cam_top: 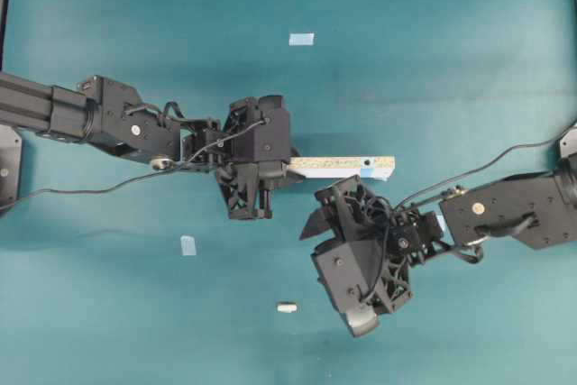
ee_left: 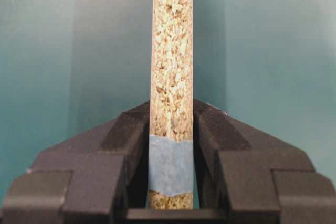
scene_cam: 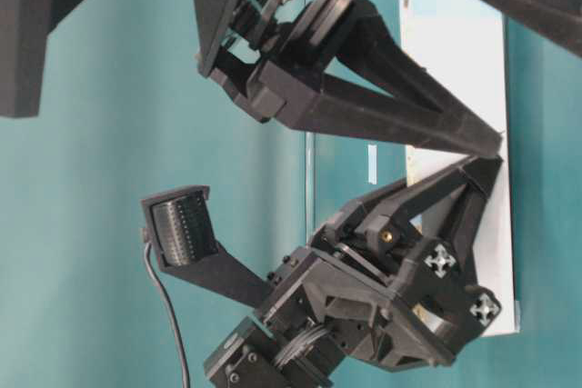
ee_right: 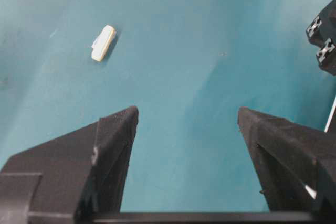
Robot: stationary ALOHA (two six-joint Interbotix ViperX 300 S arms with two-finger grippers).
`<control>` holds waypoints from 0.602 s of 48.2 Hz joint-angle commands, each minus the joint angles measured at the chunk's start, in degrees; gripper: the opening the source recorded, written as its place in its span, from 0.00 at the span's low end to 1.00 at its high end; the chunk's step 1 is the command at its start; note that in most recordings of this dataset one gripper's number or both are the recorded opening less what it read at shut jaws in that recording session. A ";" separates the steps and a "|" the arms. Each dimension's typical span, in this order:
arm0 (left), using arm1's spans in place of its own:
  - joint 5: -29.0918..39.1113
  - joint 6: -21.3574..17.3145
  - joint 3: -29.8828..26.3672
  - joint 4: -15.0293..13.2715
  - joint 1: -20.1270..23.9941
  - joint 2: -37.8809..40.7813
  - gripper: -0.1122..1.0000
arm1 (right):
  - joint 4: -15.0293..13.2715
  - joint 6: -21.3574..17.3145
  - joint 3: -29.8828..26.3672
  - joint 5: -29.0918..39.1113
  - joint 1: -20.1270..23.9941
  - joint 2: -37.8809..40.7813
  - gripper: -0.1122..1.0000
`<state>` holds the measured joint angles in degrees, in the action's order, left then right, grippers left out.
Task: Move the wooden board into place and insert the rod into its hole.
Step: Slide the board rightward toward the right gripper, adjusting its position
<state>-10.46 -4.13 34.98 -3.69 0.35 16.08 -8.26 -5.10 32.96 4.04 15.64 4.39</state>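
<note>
The wooden board (cam_top: 343, 167) is a long pale strip reaching rightward from my left gripper (cam_top: 284, 169), which is shut on its left end. Near the board's right end sits a light-blue patch (cam_top: 368, 165) with the small dark hole (cam_top: 369, 171). In the left wrist view both fingers (ee_left: 131, 135) press the speckled board (ee_left: 171, 51) at a blue tape band (ee_left: 169, 163). The rod (cam_top: 286, 307), a tiny cream peg, lies loose on the table at lower middle. My right gripper (cam_top: 317, 214) hangs open and empty below the board, with the rod (ee_right: 103, 43) ahead to its left.
Two small pale-blue tape squares lie on the teal table, one at the top middle (cam_top: 301, 39) and one at lower left (cam_top: 187, 245). The left arm's black gripper body (ee_right: 323, 40) shows at the right edge of the right wrist view.
</note>
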 commanded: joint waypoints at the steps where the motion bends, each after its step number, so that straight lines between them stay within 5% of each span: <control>1: 0.53 0.53 -1.49 -0.09 -0.18 -1.23 0.29 | 0.00 0.00 -0.79 -0.26 0.00 -1.32 0.87; 29: 1.49 0.62 -3.08 -0.09 -0.35 -1.14 0.30 | 0.00 0.00 -0.70 -0.26 0.00 -1.23 0.87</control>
<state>-8.70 -4.04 33.22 -3.69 0.35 16.00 -8.26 -5.10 32.96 4.04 15.64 4.48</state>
